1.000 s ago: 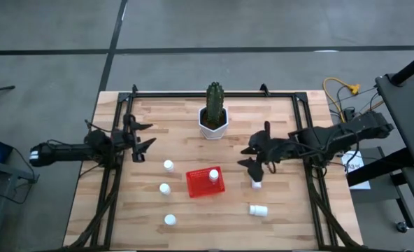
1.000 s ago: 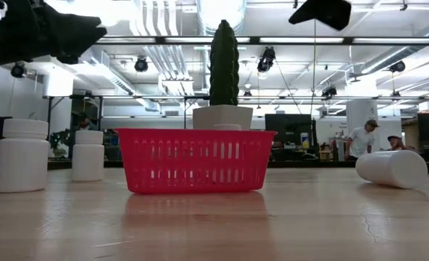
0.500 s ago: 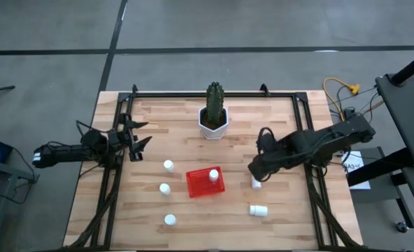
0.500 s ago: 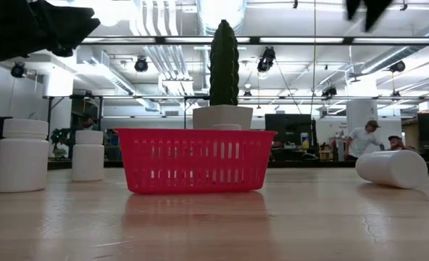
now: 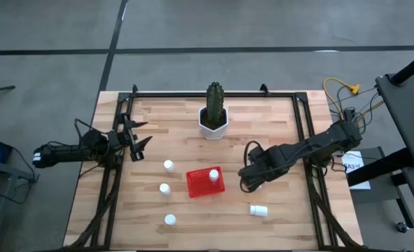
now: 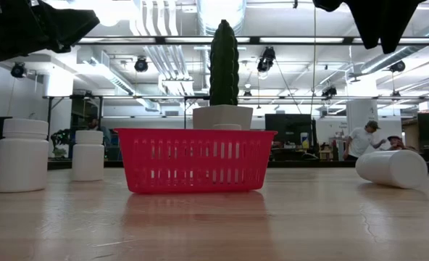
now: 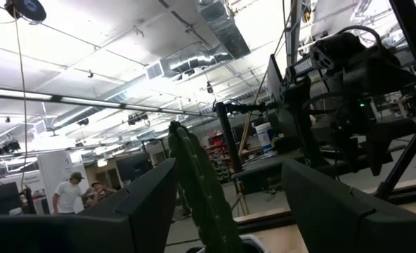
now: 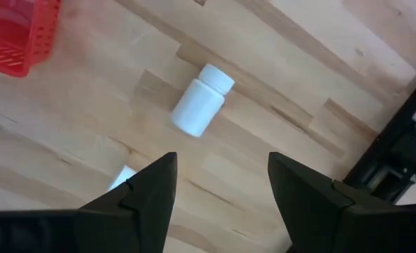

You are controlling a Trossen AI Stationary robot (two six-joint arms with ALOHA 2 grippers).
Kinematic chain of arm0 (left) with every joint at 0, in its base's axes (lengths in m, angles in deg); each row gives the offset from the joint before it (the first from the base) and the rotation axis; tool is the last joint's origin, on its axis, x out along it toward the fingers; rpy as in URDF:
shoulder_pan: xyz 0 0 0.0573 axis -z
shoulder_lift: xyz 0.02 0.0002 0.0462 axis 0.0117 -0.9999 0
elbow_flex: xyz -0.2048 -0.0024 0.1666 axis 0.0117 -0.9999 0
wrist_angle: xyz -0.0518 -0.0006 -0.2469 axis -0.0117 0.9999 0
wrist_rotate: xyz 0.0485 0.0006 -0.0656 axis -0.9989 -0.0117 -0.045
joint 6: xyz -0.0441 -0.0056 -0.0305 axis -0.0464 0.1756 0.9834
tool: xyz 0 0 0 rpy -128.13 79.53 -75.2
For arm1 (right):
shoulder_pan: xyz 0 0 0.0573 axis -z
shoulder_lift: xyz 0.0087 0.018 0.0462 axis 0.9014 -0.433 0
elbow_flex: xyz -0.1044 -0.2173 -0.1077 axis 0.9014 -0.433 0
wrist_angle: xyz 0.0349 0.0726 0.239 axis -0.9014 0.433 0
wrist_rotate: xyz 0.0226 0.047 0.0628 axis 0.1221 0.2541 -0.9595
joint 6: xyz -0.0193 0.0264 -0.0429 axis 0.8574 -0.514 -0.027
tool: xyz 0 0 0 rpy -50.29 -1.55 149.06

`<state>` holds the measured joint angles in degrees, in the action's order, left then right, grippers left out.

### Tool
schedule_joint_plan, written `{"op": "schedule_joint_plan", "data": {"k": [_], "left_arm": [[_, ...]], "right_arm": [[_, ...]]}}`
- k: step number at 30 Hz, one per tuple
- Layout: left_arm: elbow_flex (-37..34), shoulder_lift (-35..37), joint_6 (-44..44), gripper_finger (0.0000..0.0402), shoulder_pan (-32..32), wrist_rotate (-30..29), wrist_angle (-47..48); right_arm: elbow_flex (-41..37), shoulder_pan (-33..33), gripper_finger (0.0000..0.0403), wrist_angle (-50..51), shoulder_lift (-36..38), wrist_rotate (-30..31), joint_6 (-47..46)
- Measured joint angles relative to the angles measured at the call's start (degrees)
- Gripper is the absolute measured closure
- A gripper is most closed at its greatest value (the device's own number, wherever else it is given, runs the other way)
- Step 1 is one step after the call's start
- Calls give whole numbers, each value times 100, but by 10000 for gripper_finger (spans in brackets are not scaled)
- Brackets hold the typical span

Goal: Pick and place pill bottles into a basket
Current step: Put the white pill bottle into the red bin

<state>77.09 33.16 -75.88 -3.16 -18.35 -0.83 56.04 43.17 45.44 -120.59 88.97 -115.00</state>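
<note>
A: Pale wooden plank surface (image 5: 277, 119), black-framed, on grey floor. Red slotted plastic basket (image 5: 205, 182) at centre, one small white capped pill bottle (image 5: 213, 175) inside.

B: Three more upright at nine o'clock, one toppled (image 5: 258, 209) at four. Right gripper (image 8: 218, 186) open above another. Left gripper (image 7: 225, 204) open, waiting at ten. Behind: green cactus (image 6: 224, 64), ducts, people.

Both arms (image 5: 312, 147) are dark, near-black, built of slim jointed links with bulkier housings at the joints. Left arm (image 5: 67, 152): black cable runs along it. Each hand ends in two flat, angular, matte black fingers (image 8: 148, 193), broad with bevelled edges. Left hand's fingers (image 7: 148, 204) same form. No markings or screws legible.
</note>
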Motion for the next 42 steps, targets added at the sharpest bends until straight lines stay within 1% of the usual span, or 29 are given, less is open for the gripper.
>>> {"op": "schedule_joint_plan", "data": {"k": [2, 6, 12, 18, 24, 27, 30, 35, 42], "left_arm": [[1, 2, -2, 164, 0, 0, 1], [2, 2, -2, 164, 0, 0, 1], [2, -11, -2, 164, 0, 0, 0], [2, -8, 0, 164, 0, 2, -11], [2, -3, 0, 164, 0, 2, -2], [0, -3, 2, 164, 0, 2, 0], [0, -15, 2, 164, 0, 2, 4], [-4, -15, 15, 164, -1, 2, 7], [-9, -103, 26, 164, -2, 3, 16]], "right_arm": [[-13, -29, 188, -18, -4, 36, -159], [-15, -128, 188, -13, 39, 292, -602], [-61, -262, 188, -171, -14, 318, -1101], [-87, -286, 188, -730, -358, 254, -1222], [-101, -284, 188, -650, -695, 236, -1620], [-111, -284, 188, -653, -863, 1, -1744], [-111, -296, 188, -665, -1023, -39, -1865], [-147, -297, 188, -730, -1134, -46, -1993], [-452, -297, 188, -765, -1122, -46, -2237]]}}
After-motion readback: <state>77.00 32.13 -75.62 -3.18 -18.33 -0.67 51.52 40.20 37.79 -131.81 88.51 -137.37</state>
